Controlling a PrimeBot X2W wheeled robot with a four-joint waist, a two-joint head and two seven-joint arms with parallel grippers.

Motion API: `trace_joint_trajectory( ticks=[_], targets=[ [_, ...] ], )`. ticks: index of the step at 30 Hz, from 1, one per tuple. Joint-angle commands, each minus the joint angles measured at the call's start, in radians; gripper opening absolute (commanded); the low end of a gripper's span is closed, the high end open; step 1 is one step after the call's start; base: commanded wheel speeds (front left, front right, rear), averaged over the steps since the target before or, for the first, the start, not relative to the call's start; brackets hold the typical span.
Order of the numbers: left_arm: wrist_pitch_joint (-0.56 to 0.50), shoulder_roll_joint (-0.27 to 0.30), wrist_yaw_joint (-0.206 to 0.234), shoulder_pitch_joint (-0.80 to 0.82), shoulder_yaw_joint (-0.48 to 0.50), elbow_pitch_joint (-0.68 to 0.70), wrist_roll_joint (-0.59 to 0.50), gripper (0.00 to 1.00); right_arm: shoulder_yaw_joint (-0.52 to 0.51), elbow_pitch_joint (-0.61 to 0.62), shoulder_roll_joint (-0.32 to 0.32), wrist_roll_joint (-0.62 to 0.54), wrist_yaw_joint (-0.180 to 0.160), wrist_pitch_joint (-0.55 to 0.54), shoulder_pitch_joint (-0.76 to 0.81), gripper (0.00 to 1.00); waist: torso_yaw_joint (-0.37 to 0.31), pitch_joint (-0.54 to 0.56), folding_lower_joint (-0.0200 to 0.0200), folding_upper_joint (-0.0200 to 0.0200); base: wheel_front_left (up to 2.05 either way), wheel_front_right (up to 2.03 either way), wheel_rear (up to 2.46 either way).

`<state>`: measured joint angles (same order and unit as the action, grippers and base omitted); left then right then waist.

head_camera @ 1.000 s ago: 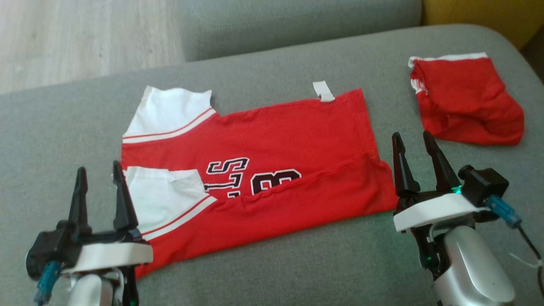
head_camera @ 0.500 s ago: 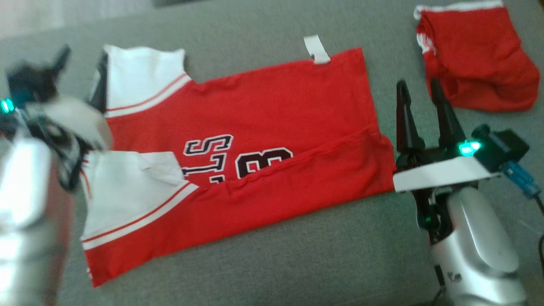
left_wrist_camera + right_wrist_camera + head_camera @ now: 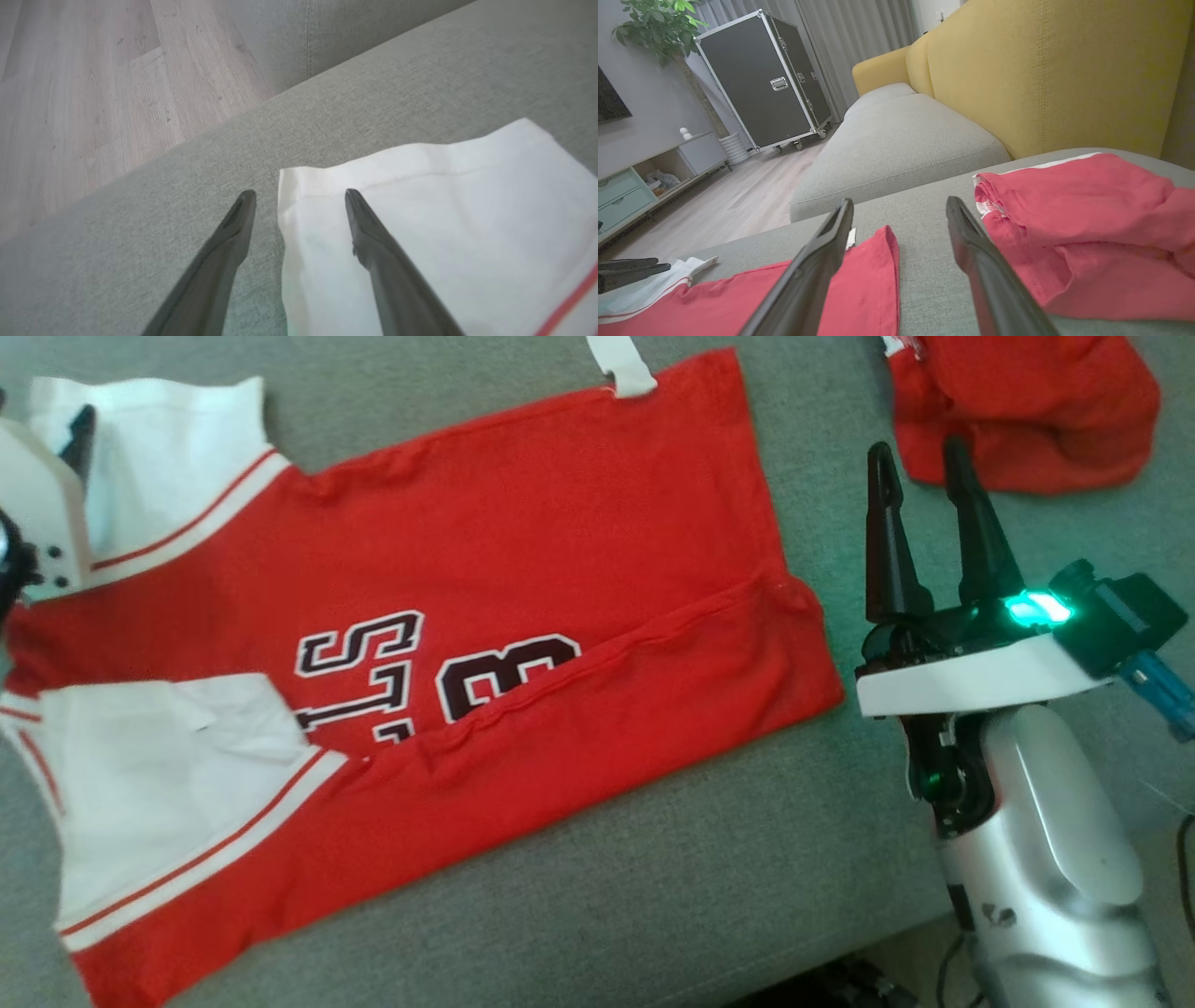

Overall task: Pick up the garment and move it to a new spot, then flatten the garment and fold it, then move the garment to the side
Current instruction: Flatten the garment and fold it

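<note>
The garment is a red jersey [image 3: 523,551] with white sleeves and dark lettering, spread flat on the grey sofa cushion [image 3: 700,859]. Its near long edge is folded up over the lettering. My left gripper [image 3: 299,198] is open over the far white sleeve [image 3: 444,196]; one finger lies above the sleeve's corner, the other above bare cushion. In the head view its white housing [image 3: 37,513] sits at the upper left. My right gripper [image 3: 917,453] stands open and empty just right of the jersey's hem, above the cushion.
A second red cloth [image 3: 1027,411] lies crumpled at the far right, close to my right fingers. A yellow backrest [image 3: 1041,70] rises behind it. The cushion edge drops to wooden floor [image 3: 93,93] beyond the sleeve. A black flight case [image 3: 761,79] stands far off.
The head camera has tilted down, so the whole picture shifted. My left arm went from the near sleeve up to the far white sleeve. The right gripper stayed beside the hem.
</note>
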<state>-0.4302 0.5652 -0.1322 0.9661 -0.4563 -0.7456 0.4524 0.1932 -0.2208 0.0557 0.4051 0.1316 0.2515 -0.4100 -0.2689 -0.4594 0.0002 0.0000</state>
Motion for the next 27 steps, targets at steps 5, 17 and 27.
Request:
trace_joint_trajectory(
  ticks=[5,17,27],
  targets=[
    [-0.031,0.074,0.002,0.082,-0.026,-0.046,0.053,1.0,0.016,0.044,-0.005,0.007,-0.001,0.01,-0.021,1.0,-0.023,-0.025,-0.0002,0.0,0.0,0.0,0.0],
    [-0.082,0.055,0.002,0.082,-0.08,-0.093,0.218,0.0,-0.005,0.031,-0.005,-0.013,-0.001,0.01,-0.026,1.0,-0.003,-0.011,-0.0002,0.0,0.0,0.0,0.0],
    [0.234,0.016,0.002,0.07,-0.107,-0.045,0.221,0.0,-0.026,-0.019,-0.005,-0.106,-0.001,0.01,-0.034,1.0,0.066,0.079,-0.0002,0.0,0.0,0.0,0.0]
  ],
)
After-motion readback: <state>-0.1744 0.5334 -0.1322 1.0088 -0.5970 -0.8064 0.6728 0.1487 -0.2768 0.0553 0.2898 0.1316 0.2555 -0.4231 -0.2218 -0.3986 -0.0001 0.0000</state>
